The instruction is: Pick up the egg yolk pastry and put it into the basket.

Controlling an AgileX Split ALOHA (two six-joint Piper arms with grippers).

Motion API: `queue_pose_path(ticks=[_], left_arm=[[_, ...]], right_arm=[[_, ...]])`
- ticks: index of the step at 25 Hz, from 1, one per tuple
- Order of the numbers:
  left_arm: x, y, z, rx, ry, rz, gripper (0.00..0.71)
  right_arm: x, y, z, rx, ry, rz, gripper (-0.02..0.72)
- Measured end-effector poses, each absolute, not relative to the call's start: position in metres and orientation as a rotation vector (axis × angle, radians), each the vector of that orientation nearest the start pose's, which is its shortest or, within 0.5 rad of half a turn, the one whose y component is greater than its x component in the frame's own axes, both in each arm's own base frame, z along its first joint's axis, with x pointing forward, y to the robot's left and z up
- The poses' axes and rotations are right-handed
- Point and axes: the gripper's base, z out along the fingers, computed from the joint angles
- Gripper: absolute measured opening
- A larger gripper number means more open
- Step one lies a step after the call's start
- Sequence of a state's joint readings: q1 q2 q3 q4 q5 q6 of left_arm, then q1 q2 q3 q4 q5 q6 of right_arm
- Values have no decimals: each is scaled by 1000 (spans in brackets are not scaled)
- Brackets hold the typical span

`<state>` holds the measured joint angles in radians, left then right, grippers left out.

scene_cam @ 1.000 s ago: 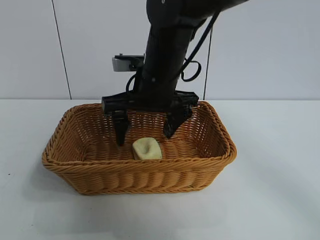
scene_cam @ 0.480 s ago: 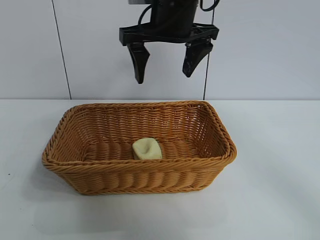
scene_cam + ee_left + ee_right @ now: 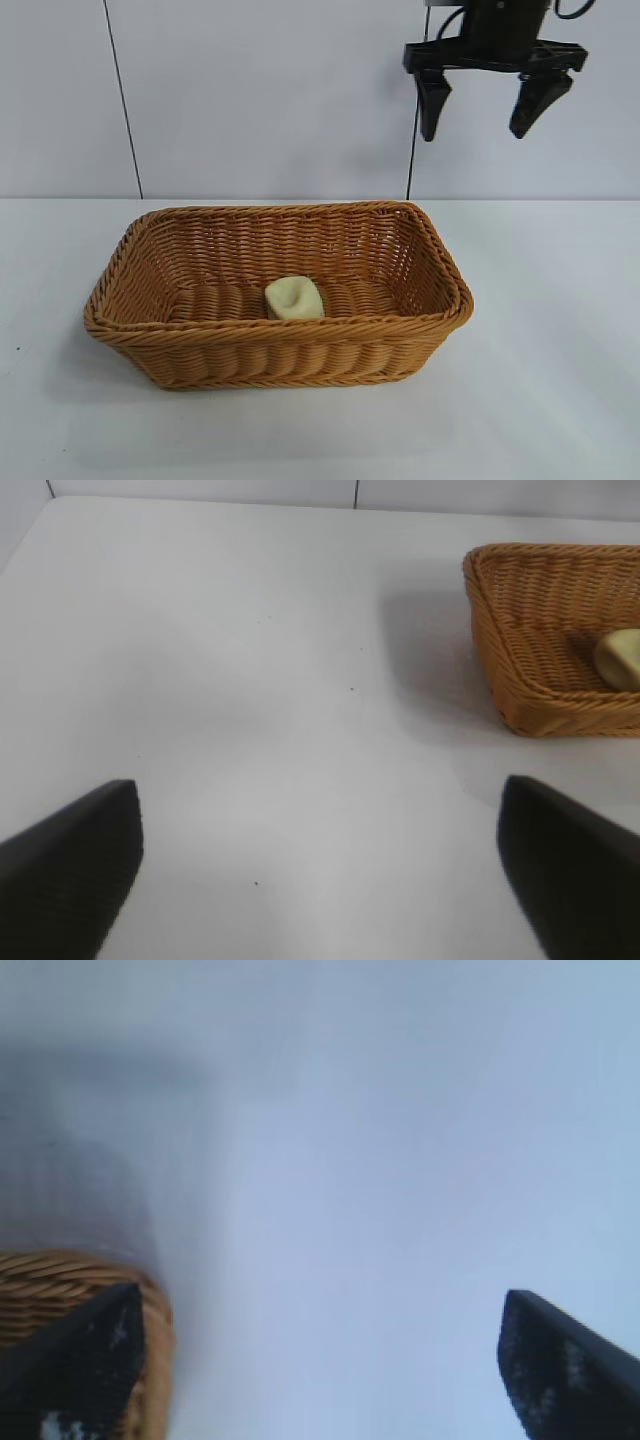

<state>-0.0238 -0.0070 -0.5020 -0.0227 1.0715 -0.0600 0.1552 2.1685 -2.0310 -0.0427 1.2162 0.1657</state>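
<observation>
The egg yolk pastry (image 3: pixel 294 298), pale cream-yellow with a dent in its top, lies on the floor of the golden-brown wicker basket (image 3: pixel 280 335), near the front wall. My right gripper (image 3: pixel 474 133) hangs high above the basket's far right corner, open and holding nothing. In the right wrist view the open right gripper (image 3: pixel 320 1298) has a corner of the basket (image 3: pixel 60 1278) beside one finger. The left gripper (image 3: pixel 318 790) is open over bare table, well off to one side of the basket (image 3: pixel 520 680), in which the pastry (image 3: pixel 620 658) shows. The exterior view does not show the left arm.
White table (image 3: pixel 560 330) surrounds the basket on all sides. A white panelled wall (image 3: pixel 250 90) stands behind it.
The right gripper has risen out of the basket and swung up and to the right, open throughout. The pastry has stayed where it lay in the basket.
</observation>
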Motion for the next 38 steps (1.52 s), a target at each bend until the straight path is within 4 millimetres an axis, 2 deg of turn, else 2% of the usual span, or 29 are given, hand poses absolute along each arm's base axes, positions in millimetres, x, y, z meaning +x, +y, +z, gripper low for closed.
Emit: queue_pose_path(ticks=[5,8,13,17,21,30,35,38], left_arm=[[-7,-2,277,-36,2047,-79,692],[-7,-2,277,-36,2047,-79,692],[-7,-2,277,-36,2047,-79,692],[-7,-2,277,-36,2047,-79,692],[-7,-2,277,-36,2047,-79,692],[-7,-2,277,-36,2047,-79,692],[-7,-2,277,-36,2047,-79,692],[-7,-2,277,-36,2047,-79,692]], right_arm=[[469,15,257,165,2830,-16,688],[469,-5,257,224,2827,-26,688],[460,-9,252,214,2867,6,688],[438,-1,248,173,2929,6,688],[403,2,260,170,2961,16,688],[289,1,292,125,2970,12,688],[223,1,294,119,2957,12,688],[184,1,284,118,2930,14,688]])
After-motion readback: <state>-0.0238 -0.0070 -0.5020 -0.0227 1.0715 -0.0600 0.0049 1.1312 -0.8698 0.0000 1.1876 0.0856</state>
